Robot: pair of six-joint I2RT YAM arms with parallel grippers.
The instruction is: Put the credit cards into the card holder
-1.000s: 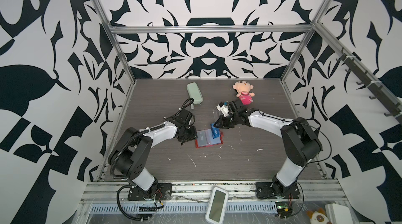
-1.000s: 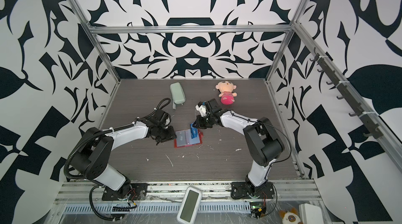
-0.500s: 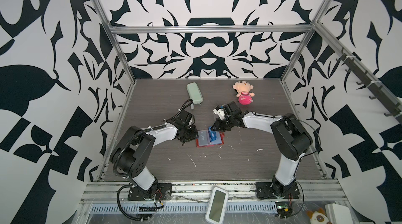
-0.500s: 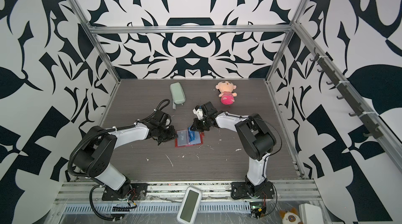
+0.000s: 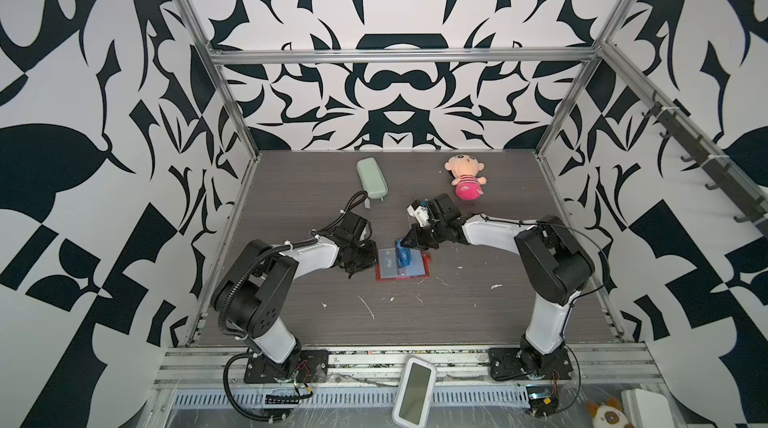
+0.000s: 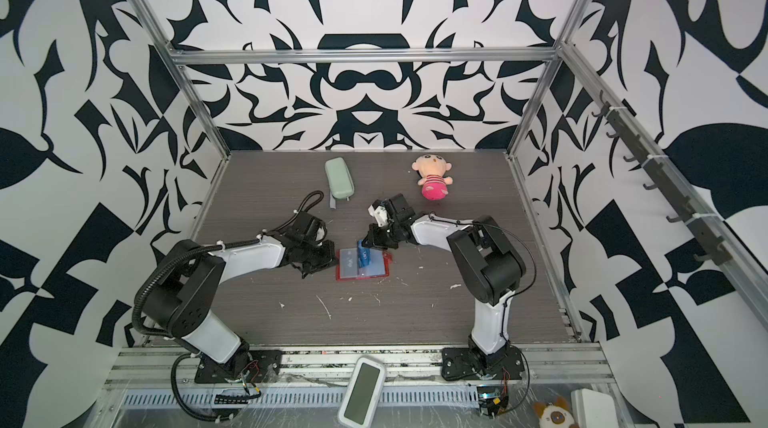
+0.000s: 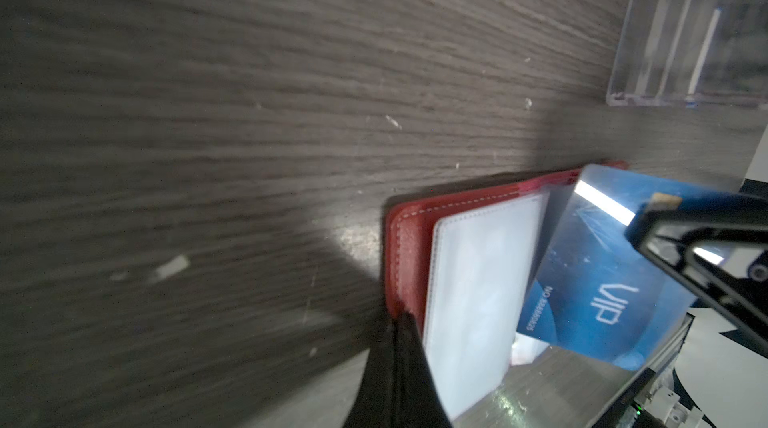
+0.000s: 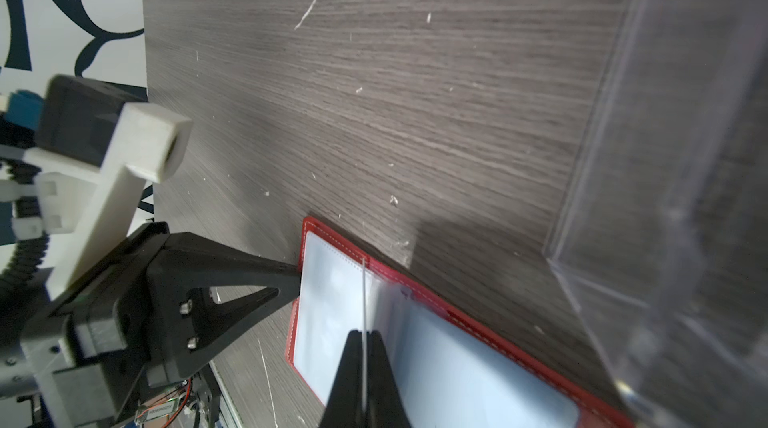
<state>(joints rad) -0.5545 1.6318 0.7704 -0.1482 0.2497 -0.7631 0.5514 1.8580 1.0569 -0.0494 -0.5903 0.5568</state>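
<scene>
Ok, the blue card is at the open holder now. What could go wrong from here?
1. The blue card sits tilted against a loose clear sleeve of the card holder, and no pocket mouth is visible. Pushing could buckle the sleeve or miss the pocket.
2. The right gripper pinches only the card's edge, so the card might pivot.
3. The left gripper seems to pinch just the holder's edge, so the holder may slide.

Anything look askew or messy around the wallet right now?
The blue VIP-lettered plastic card stands tilted on edge over the open red leather-look card holder, pinched by the right gripper, not lying flat in a sleeve. White scraps litter the dark wood-grain table.
</scene>
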